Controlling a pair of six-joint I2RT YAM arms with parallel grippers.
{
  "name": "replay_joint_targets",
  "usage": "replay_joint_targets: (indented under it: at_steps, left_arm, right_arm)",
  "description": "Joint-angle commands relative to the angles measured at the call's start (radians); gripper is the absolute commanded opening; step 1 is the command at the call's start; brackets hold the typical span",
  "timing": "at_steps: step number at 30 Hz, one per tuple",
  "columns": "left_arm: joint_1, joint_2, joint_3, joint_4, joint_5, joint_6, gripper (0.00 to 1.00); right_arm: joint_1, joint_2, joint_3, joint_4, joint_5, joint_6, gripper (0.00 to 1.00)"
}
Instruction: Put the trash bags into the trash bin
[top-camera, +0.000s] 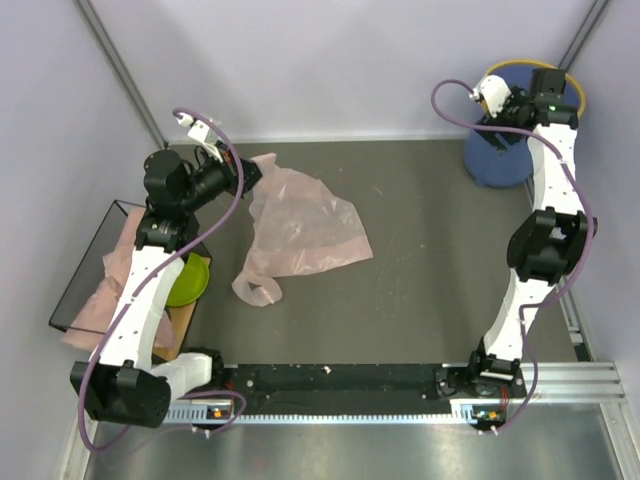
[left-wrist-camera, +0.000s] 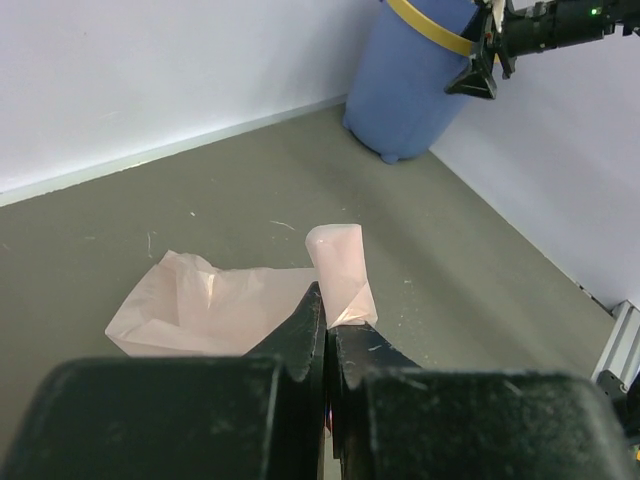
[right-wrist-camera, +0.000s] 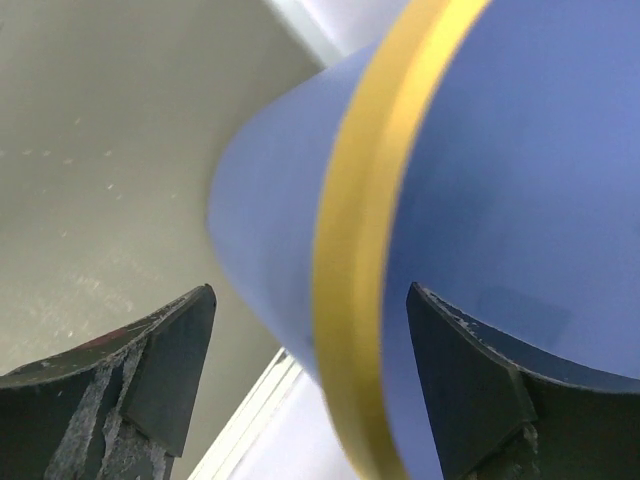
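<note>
The left arm (top-camera: 140, 290) and right arm (top-camera: 555, 170) — white link shells, black joint housings, a mauve cable (top-camera: 238, 200) looped along each. The left hand (left-wrist-camera: 325, 305) and right hand (right-wrist-camera: 310, 300) have matte black fingers (right-wrist-camera: 165, 370), edges scuffed pale grey.

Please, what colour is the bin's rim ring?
Yellow ring on round blue plastic bin; best in right wrist view.

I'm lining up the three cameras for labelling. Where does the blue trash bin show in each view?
Top external: trash bin in the far right corner, partly behind the right arm.
Left wrist: trash bin at the top right, standing by the wall.
Right wrist: trash bin fills the middle and right, seen close up.
Shared landmark: its yellow rim ring, visible in all three.
</note>
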Motion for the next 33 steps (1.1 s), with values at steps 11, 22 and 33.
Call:
replay_joint_targets:
  at_steps: [11,22,33]
  left_arm:
    - [0.018,-0.053,0.033,-0.038,0.022,0.043,0.00]
    - [0.044,-0.067,0.036,-0.049,0.024,0.037,0.00]
    - [0.049,-0.088,0.010,-0.023,0.016,0.007,0.00]
  right_arm:
    - [0.006,-0.191,0.060,-0.315,-0.277,-0.091,0.00]
    - [0.314,-0.574,-0.142,-0.524,-0.334,0.093,0.00]
    - [0.758,-0.779,-0.529,-0.423,-0.017,0.323,0.00]
